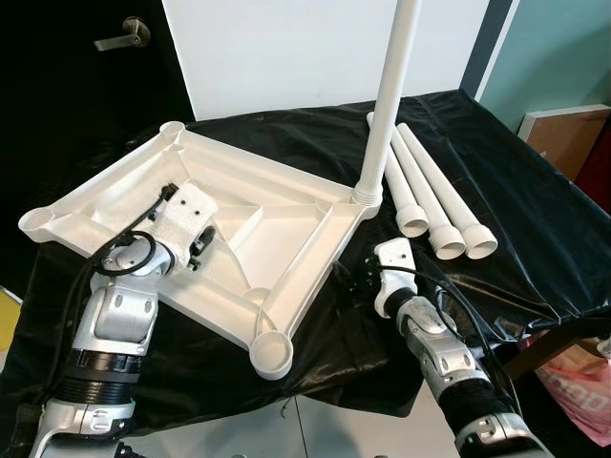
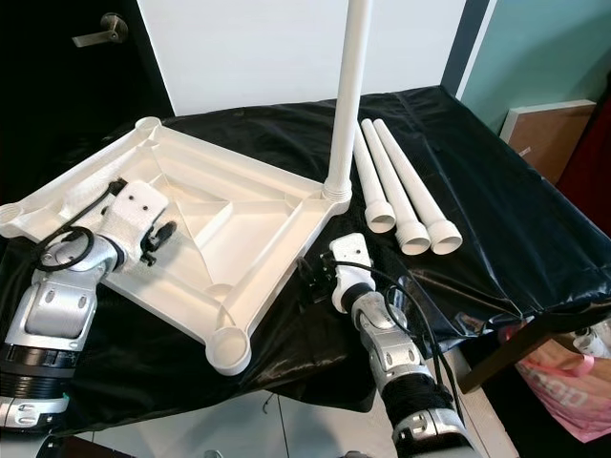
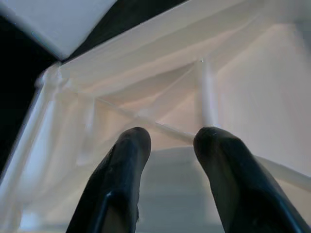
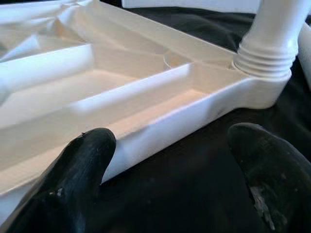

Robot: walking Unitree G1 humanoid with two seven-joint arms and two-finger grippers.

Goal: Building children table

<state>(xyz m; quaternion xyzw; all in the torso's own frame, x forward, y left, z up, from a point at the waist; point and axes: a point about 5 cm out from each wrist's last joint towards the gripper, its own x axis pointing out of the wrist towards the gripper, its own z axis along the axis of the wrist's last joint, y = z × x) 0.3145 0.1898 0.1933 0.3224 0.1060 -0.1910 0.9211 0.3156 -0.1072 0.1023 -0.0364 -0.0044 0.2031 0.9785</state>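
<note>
The white plastic tabletop (image 1: 258, 224) lies upside down on a black sheet (image 1: 477, 181) covering a work table, its ribbed underside facing up and a round leg socket at each corner. One white leg (image 1: 387, 105) stands upright in the socket at the right corner, its threaded collar seated at the rim. Three more loose legs (image 1: 434, 196) lie side by side on the sheet just right of that corner, wide ends toward the near side.

The left gripper (image 3: 167, 145) sits over the tabletop's left-centre ribs, its fingers (image 3: 121, 165) a little apart and holding nothing. The right gripper (image 4: 170, 160) rests low over the sheet just near of the tabletop's right edge, close to the standing leg; its fingers (image 4: 82, 160) are spread wide and empty, one beside the tabletop's outer wall.

Beyond the table stand a white board (image 1: 315, 48) and a dark door with a lever handle (image 1: 124, 36).
</note>
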